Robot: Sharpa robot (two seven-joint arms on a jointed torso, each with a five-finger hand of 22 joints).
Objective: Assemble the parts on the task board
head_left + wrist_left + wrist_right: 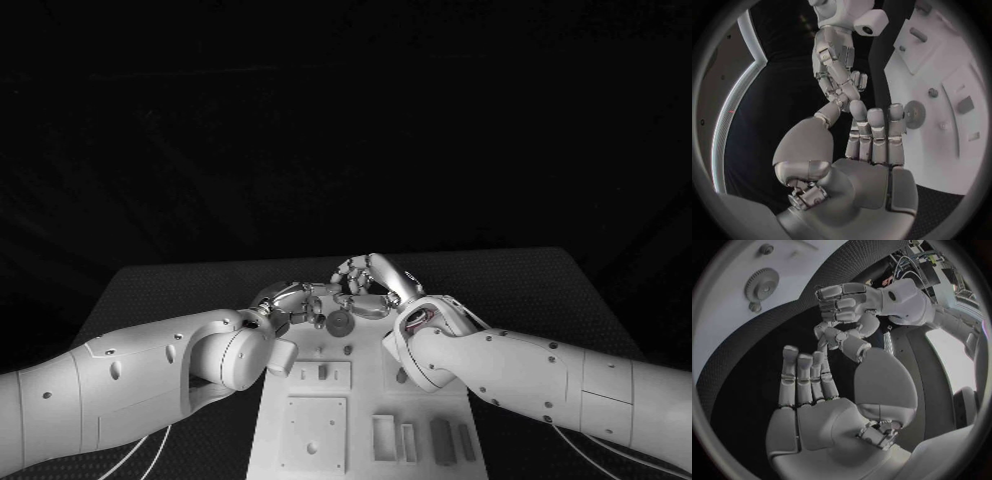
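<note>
The white task board (310,455) lies in the middle of the table. A grey gear (339,322) (914,114) (762,285) sits flat near the board's far end. My left hand (293,302) (873,140) (845,300) and right hand (378,280) (811,380) (836,65) meet just beyond the gear, above the board's far edge. The left hand's fingers are curled in. The right hand's fingers are bent side by side, and its thumb reaches to the left hand's thumb. I see no part in either hand.
The near half of the board carries a square plate (315,430) and several upright slots and blocks (418,440). A small peg (754,306) stands beside the gear. Black matting (534,290) surrounds the board.
</note>
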